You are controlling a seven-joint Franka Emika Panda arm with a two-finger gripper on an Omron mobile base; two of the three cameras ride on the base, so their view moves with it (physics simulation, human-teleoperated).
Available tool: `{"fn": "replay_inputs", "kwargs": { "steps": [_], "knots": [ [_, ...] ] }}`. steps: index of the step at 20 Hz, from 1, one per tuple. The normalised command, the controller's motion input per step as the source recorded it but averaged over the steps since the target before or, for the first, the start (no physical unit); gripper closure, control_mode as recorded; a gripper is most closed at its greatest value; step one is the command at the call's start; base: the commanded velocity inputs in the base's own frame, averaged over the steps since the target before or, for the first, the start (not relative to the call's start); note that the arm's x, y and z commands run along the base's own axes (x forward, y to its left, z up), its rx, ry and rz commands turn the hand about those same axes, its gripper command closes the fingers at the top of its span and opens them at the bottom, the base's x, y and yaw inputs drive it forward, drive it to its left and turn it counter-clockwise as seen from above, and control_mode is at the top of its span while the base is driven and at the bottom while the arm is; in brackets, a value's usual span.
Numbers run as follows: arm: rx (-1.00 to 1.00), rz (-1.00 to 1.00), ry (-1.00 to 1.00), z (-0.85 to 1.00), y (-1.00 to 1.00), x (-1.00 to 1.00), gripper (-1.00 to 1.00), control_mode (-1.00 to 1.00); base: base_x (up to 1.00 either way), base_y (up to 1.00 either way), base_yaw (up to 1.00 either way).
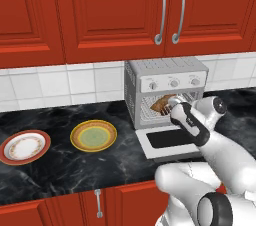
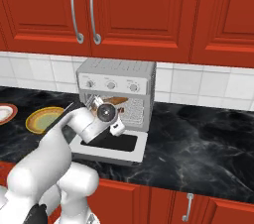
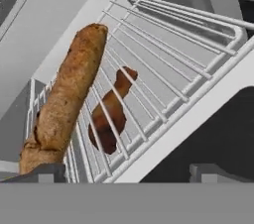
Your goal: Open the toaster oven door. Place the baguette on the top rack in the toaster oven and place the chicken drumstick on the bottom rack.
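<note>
- We're looking at the toaster oven (image 1: 166, 90) on the dark marble desk (image 1: 60, 165), with its toaster oven door (image 1: 170, 142) dropped flat toward us, glass window facing up.
- Inside, in the hand view, we see the baguette (image 3: 67, 104) lying on the upper wire rack (image 3: 163, 54), running slantwise across its wires.
- Below it, through the wires, we spot the chicken drumstick (image 3: 111, 114) resting on the bottom rack (image 3: 101, 161).
- The end effector (image 3: 129, 172) sits right at the oven mouth, jaws spread wide and gripping nothing; the left fingertip (image 3: 44, 172) is just beside the baguette's near end, and we can't tell whether it touches.
- Off to the left on the desk we have two empty plates: a yellow plate with a green centre (image 1: 93, 135) and, further left, a red-rimmed white plate (image 1: 25, 146).
- Red cabinets (image 1: 100, 10) hang above the oven.
</note>
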Motion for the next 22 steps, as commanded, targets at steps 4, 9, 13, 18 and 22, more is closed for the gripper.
{"fn": "replay_inputs", "kwargs": {
  "steps": [4, 9, 13, 18, 22],
  "knots": [
    [0.0, 0.0, 0.13, 1.0, -0.02, -0.83, -1.0, -1.0, 0.0, 0.0, 0.0],
    [0.0, 0.0, 0.22, 1.0, -0.14, -0.93, -1.0, -1.0, 0.0, 0.0, 0.0],
    [0.0, 0.0, 0.13, 1.0, -0.4, -0.61, -1.0, -1.0, 0.0, 0.0, 0.0],
    [0.0, 0.0, 0.14, 1.0, -0.4, -0.22, -1.0, -1.0, 0.0, 0.0, 0.0],
    [0.0, 0.0, 0.14, 0.88, -0.61, -0.09, -1.0, -1.0, 0.0, 0.0, 0.0]
  ]
}}
